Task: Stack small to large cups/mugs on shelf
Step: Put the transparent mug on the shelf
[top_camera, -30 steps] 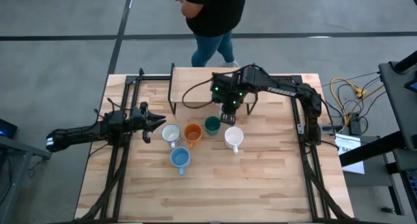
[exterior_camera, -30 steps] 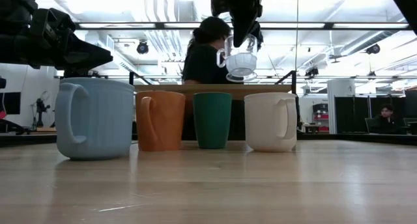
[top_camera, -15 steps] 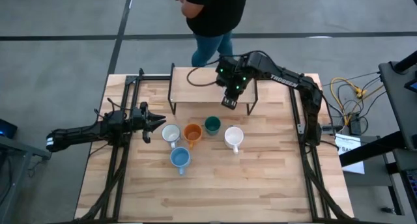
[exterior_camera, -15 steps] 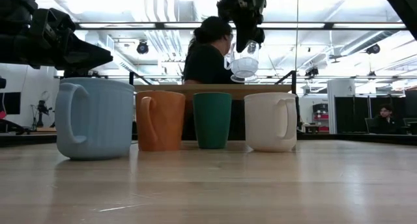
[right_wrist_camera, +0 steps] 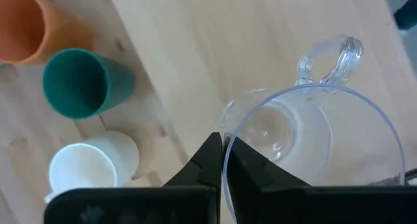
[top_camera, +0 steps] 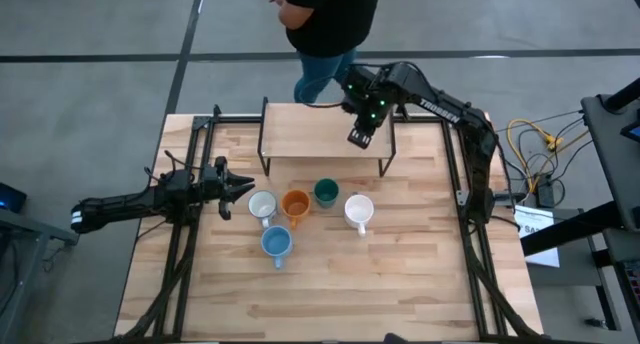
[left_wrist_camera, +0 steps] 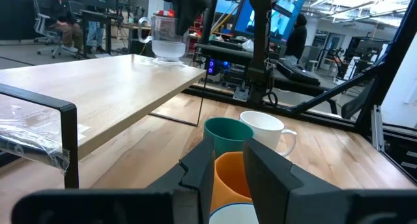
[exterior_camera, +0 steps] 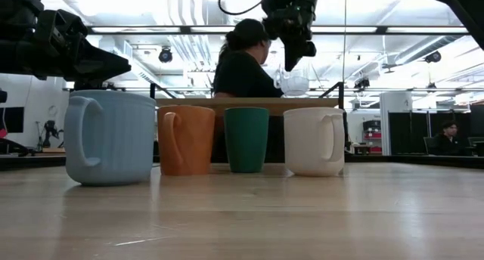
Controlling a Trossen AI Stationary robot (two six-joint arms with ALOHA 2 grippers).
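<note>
The right hand (top_camera: pixel 360 136) is pinched shut on the rim of the clear glass (right_wrist_camera: pixel 313 136), one finger inside the wall and one outside, as the right wrist view shows. In the high view this hand hangs over the right end of the shelf (top_camera: pixel 300 134), toward its near edge. The low view shows the glass (exterior_camera: pixel 294 82) just above the shelf top or barely on it; I cannot tell whether the base touches. It hangs upright below the hand, its handle pointing away from the fingers.

The relation that matters is vertical: the shelf top lies directly under the glass, so what remains looks like a short straight drop and then a release. The glass's long axis stands plumb, which should let it land flat.

On the bench (top_camera: pixel 420 284), near of the shelf, four vessels stand in a loose row: a white mug (top_camera: pixel 262 205) at left, the orange mug (top_camera: pixel 295 203), the dark green cup (top_camera: pixel 325 192), and another white mug (top_camera: pixel 359 211) at right. The light blue mug (top_camera: pixel 276 243) stands nearer still.

The left hand (top_camera: pixel 238 187) waits at the bench's left side, fingers partly apart and holding nothing, pointing toward the leftmost white mug, which it is the nearer arm to.

A person (top_camera: pixel 325 24) stands beyond the far edge.
</note>
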